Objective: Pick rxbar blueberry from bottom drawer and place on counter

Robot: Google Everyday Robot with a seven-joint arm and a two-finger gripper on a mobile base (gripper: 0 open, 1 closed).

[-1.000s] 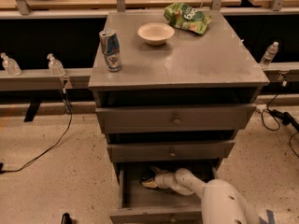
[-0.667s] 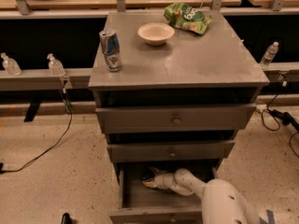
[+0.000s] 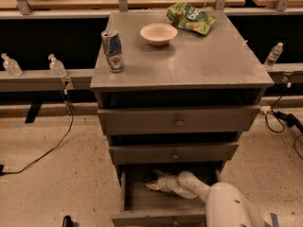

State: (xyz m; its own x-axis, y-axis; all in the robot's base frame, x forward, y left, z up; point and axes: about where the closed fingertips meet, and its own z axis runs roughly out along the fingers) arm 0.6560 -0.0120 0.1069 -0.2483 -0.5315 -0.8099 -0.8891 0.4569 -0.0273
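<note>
Barely anything has shifted in the last second: my gripper (image 3: 154, 181) sits at the same spot inside the open bottom drawer (image 3: 138, 203), toward its back left, with the white arm (image 3: 191, 187) reaching in from the lower right. A small dark shape, which I take for the rxbar (image 3: 149, 175), lies right at the gripper's tip, with a bit of yellow showing just below it. I cannot tell whether the gripper is closed on it or only touching it.

Both upper drawers (image 3: 179, 122) stand slightly ajar. On the counter (image 3: 203, 63) a can (image 3: 112, 50) stands upright near the left edge, a bowl (image 3: 158, 33) sits behind it toward the middle, and a green chip bag (image 3: 190, 17) lies at the back right.
</note>
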